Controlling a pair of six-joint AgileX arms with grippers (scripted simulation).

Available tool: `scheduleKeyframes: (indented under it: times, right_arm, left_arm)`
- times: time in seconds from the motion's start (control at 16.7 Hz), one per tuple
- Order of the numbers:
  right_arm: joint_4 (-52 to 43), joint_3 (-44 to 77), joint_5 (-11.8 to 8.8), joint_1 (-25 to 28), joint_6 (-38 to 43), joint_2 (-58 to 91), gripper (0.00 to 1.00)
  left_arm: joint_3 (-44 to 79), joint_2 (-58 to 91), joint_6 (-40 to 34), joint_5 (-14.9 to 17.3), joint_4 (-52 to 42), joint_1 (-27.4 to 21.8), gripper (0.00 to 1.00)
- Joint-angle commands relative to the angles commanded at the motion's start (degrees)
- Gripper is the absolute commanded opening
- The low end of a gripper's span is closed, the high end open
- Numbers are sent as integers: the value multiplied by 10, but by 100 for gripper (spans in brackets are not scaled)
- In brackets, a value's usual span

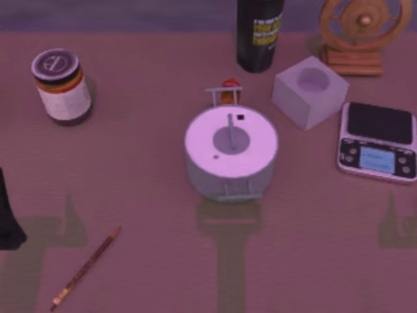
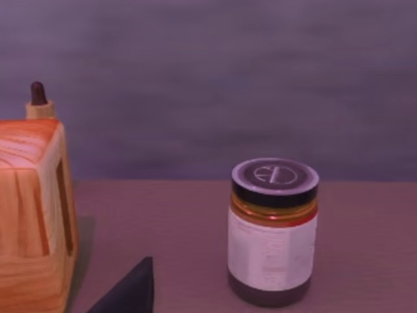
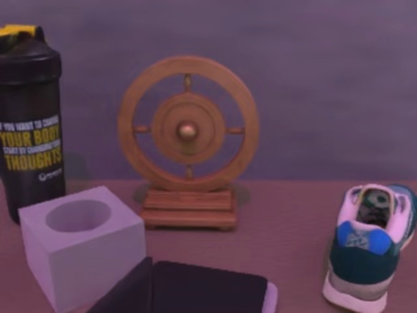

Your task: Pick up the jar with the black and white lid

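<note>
the bench (image 1: 143, 215) carries a scatter of things. largest is the white round drum (image 1: 231, 151) at its middle, then the black bottle with yellow lettering (image 1: 259, 32) and the wooden wheel ornament (image 1: 360, 29) at the far edge, the hollow white cube (image 1: 309, 90), and the kitchen scale (image 1: 378, 141) to the right. the jar with the black and white lid (image 1: 61, 85) stands upright at the far left, well apart from the rest. smallest is the pencil (image 1: 86, 267) lying near the front left.

the left arm (image 1: 8, 218) shows only as a dark shape at the left edge; i cannot tell whether its pincer is released or clenched. the right arm is out of the top view, and its pincer's state is likewise unclear.

the jar looks rigid, likely glass, smooth and moderately heavy if full, so slippery and breakable. the labelled body below the lid looks like the surest hold.
</note>
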Motion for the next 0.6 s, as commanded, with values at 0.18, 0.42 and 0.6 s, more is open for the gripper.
scheduleKeyframes:
  times: [0.18,0.42,0.6]
  right_arm:
    - [0,0,0,0,0,0,100]
    - [0,0,0,0,0,0,100]
    - [0,0,0,0,0,0,100]
  left_arm:
    - [3,5,0,0,-3,0,100]
    - [48,75,7,9,-53,-3,100]
    - [121,176,16,20,-118,-8,100]
